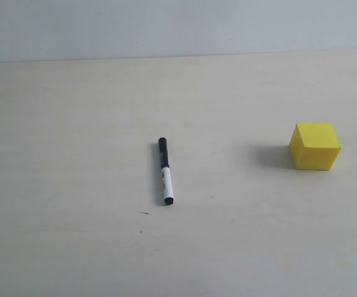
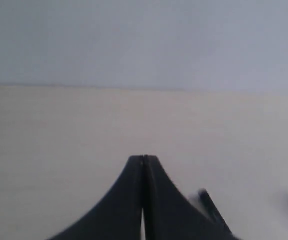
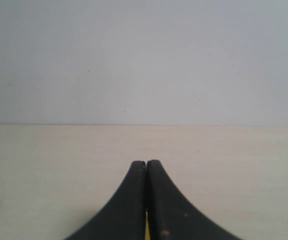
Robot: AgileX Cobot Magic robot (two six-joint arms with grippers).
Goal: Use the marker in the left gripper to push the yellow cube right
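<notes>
Risk: your left claw [image 2: 144, 159] was clenched empty, marker [image 1: 165, 171] loose beside it; a careless grab could roll it.

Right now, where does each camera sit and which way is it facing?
Exterior: raised, looking down at the marker and yellow cube on the table; no arm shows.
Left wrist: behind the shut left hand, facing low across the table to the wall.
Right wrist: behind the shut right hand, facing likewise.
Shared: the marker shows in all three.
</notes>
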